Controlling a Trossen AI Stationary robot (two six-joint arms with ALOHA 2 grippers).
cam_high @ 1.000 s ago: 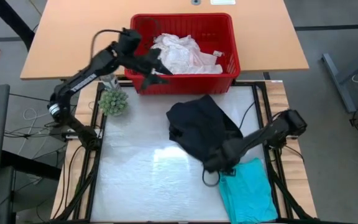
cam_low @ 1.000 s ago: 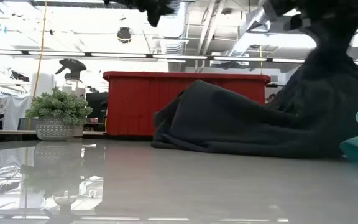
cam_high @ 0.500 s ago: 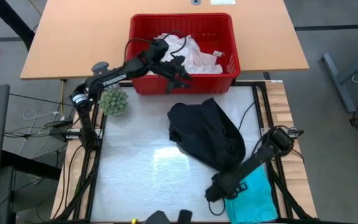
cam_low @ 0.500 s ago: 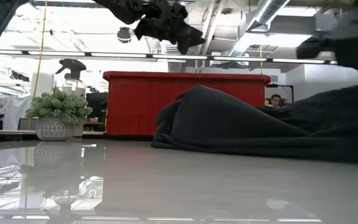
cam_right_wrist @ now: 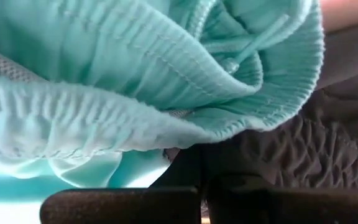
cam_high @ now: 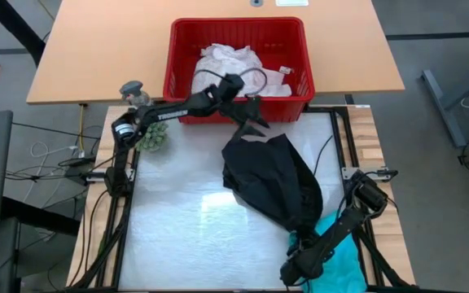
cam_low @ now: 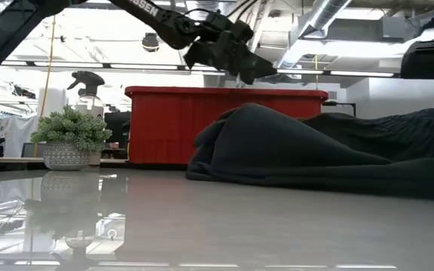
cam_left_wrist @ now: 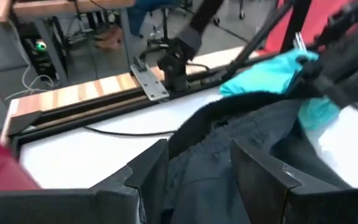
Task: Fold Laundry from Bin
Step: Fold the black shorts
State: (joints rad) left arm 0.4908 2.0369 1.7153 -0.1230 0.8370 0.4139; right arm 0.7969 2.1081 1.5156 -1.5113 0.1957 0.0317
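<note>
Crumpled black fabric garment (cam_high: 271, 181) lies mid-worktop, at six o'clock from the slotted red plastic bin (cam_high: 184, 53). Left tool (cam_high: 252, 124) hovers half-open above it; right tool (cam_high: 298, 244), closed, pinches its corner beside teal cloth (cam_high: 338, 254).

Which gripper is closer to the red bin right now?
Left. The left gripper hovers open just in front of the bin, above the black garment's far edge. The right gripper is shut at the table's near edge by the teal garment, far from it.

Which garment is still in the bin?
The white lacy top; it lies inside the red bin, while the black and teal garments lie on the table.
</note>
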